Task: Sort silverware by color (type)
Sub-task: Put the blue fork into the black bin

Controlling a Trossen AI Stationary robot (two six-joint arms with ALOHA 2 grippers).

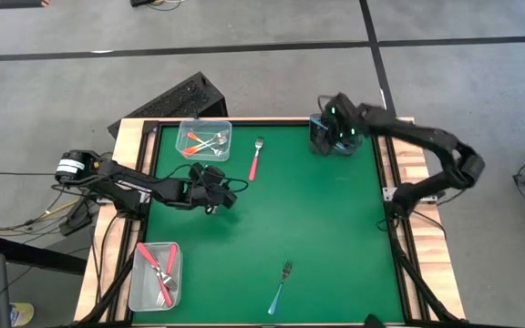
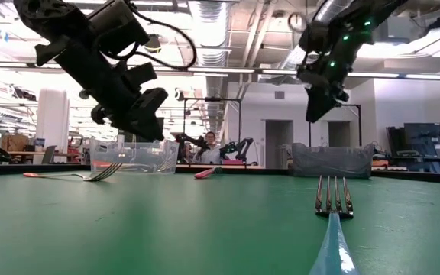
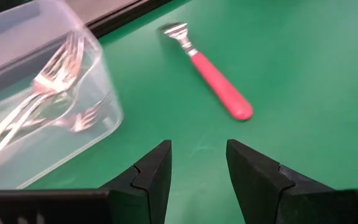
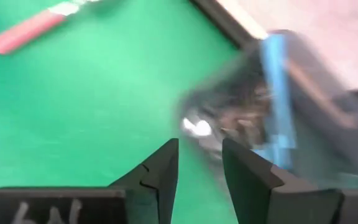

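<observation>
A robotics lab: further robot arms and exposed ceiling ducts.

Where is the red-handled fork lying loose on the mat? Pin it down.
In the high view the red-handled fork lies on the green mat near the far edge, just right of the clear bin of orange forks, ahead of the left tool, tines away.

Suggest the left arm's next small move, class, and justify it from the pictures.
Probably advance the left gripper toward the red-handled fork lying loose on the green mat: its jaws are open and empty, the fork lies just ahead, outside the clear bin.
</observation>
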